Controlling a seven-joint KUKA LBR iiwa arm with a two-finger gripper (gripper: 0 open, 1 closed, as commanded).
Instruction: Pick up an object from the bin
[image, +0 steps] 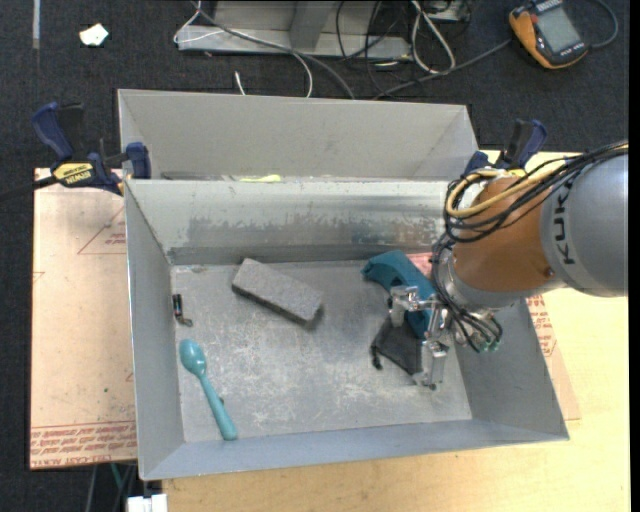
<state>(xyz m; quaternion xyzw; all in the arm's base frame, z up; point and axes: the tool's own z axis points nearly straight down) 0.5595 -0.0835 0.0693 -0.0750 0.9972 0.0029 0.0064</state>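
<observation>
You're working gripper (421, 338) low at bin's (150, 330) right side, by small black obj (398, 352), teal item (390, 270) just behind. Can't tell if grip's wide or narrow. You're wanting it centred over black obj, clear of teal item, before closing.
</observation>
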